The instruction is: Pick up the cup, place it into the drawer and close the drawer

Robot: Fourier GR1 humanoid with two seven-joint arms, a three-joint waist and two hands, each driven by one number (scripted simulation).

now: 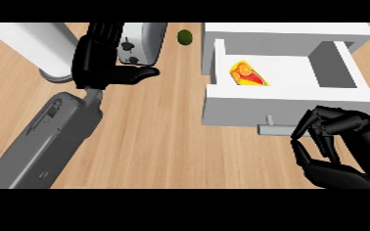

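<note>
A red, orange and yellow cup (248, 74) lies inside the open white drawer (245, 111) at the right of the head view, near the drawer's left wall. The drawer's small grey handle (273, 128) sticks out from its front panel. My right hand (334, 169) sits at the lower right, just in front of the drawer front and right of the handle, its fingers curled with nothing in them. My left hand (98, 64) rests at the upper left with straight fingers up and thumb out, holding nothing.
A silver toaster (145, 41) stands right behind my left hand. A small dark green object (185, 37) lies between the toaster and the drawer cabinet. A white rounded appliance (43, 49) fills the far left. Bare wooden counter (159, 127) spans the middle.
</note>
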